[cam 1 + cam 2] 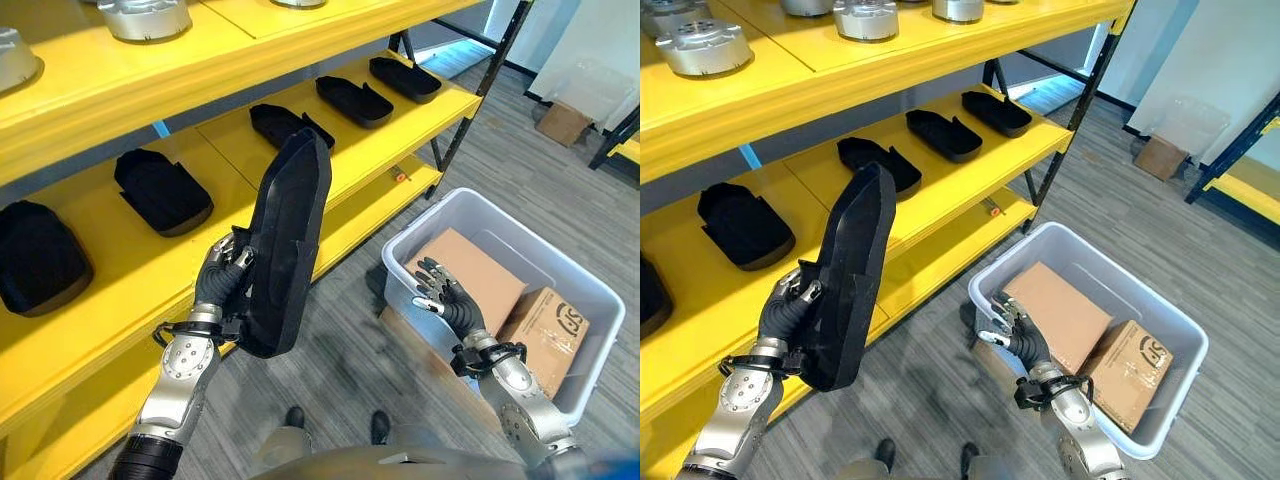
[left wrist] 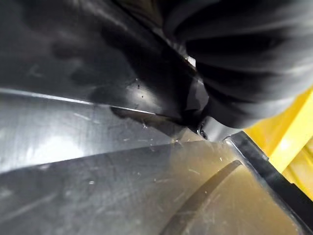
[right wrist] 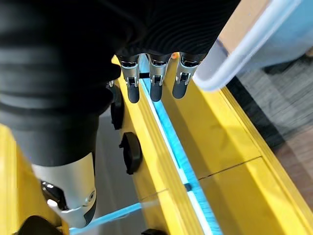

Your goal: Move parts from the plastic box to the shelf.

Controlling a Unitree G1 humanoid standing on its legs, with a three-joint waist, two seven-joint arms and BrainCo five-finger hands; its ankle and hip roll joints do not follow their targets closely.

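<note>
My left hand point(image 1: 222, 277) is shut on a long black moulded part point(image 1: 285, 240), which stands nearly upright in front of the yellow shelf point(image 1: 130, 290); the same black part point(image 1: 850, 275) is seen in the right eye view, and its scratched surface point(image 2: 122, 186) lies close before the left wrist camera. My right hand point(image 1: 447, 297) hovers open over the near rim of the grey plastic box point(image 1: 590, 290), its fingers point(image 3: 155, 81) straight and holding nothing. Two brown cardboard cartons point(image 1: 470, 275) lie inside the box.
Several black parts point(image 1: 160, 190) lie in a row on the middle shelf. Silver metal castings point(image 1: 702, 45) sit on the top shelf. The rack's dark upright point(image 1: 480, 95) stands just behind the box. A cardboard box point(image 1: 562, 122) rests on the carpet far right.
</note>
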